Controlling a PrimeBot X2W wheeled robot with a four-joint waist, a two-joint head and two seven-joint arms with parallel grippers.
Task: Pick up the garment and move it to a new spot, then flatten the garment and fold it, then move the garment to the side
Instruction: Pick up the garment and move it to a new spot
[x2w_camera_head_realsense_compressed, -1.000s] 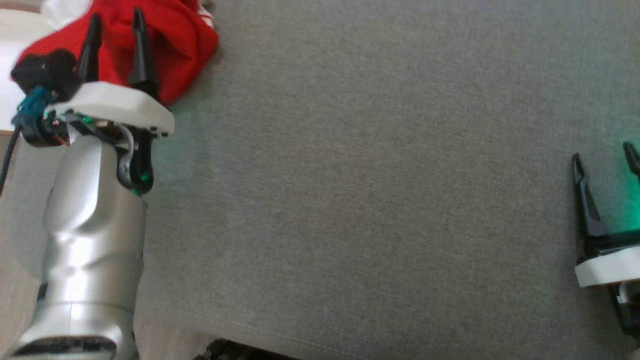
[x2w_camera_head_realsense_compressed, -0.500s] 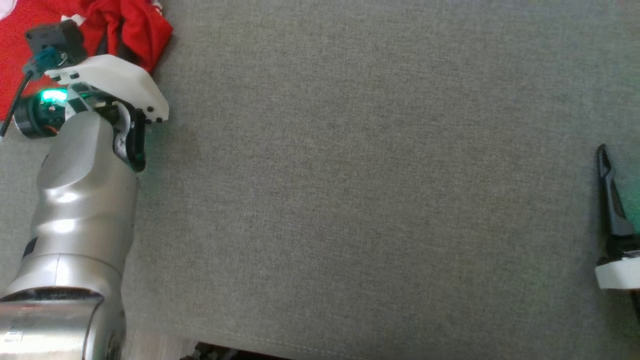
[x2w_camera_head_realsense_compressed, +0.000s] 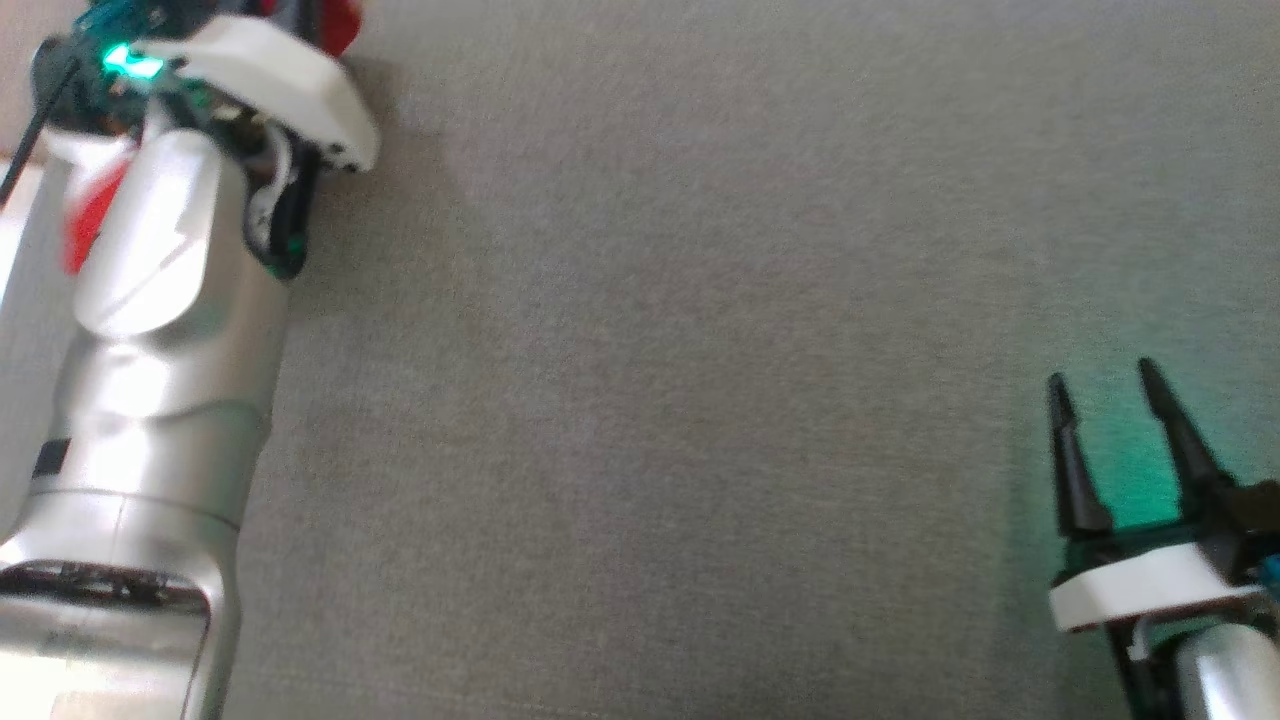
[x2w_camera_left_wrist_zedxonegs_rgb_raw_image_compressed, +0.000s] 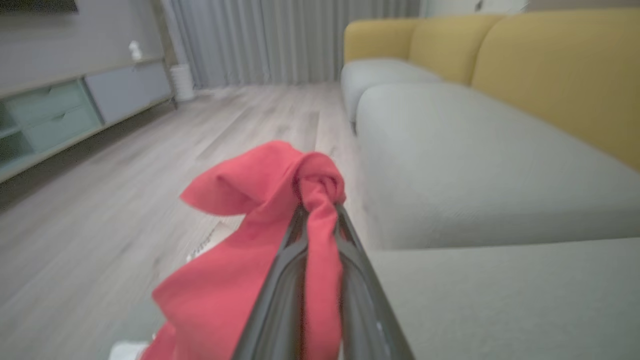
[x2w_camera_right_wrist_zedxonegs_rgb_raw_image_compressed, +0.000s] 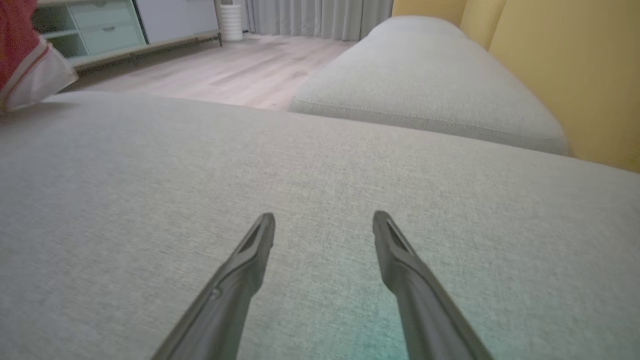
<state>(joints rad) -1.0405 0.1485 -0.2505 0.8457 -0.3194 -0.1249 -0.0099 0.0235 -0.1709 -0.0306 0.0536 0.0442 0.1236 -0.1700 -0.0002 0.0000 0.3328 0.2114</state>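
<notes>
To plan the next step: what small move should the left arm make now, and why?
Probably swing the left gripper toward the middle of the grey cushion and lower it. Its fingers are shut on the red garment, which hangs bunched from them at the cushion's left end; the open right gripper hovers over the cushion.

No readable text, label, brand, number or sign anywhere in view.
</notes>
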